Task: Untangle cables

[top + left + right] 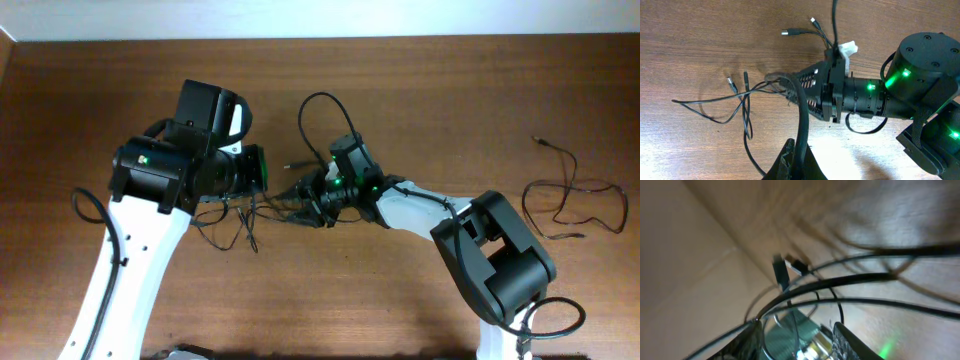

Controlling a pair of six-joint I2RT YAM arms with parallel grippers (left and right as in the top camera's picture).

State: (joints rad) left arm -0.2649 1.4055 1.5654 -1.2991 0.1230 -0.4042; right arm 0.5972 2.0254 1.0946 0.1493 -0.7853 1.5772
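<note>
The cables (262,205) are a knot of thin black wires between my two grippers. In the left wrist view the knot (782,82) trails loose strands and small plug ends (788,33) over the wood. My left gripper (799,159) is shut on one black cable that runs up into the knot. It also shows in the overhead view (258,172). My right gripper (790,86) has its fingertips at the knot. In the right wrist view its fingers (797,330) stand apart with several wires crossing between them. A single loose cable (575,200) lies far right.
A wire loop (322,112) rises behind the right gripper. The wooden table's back edge (320,38) meets a pale wall. The two arms nearly touch at the middle. The arms' own thick cables loop near their bases (90,205).
</note>
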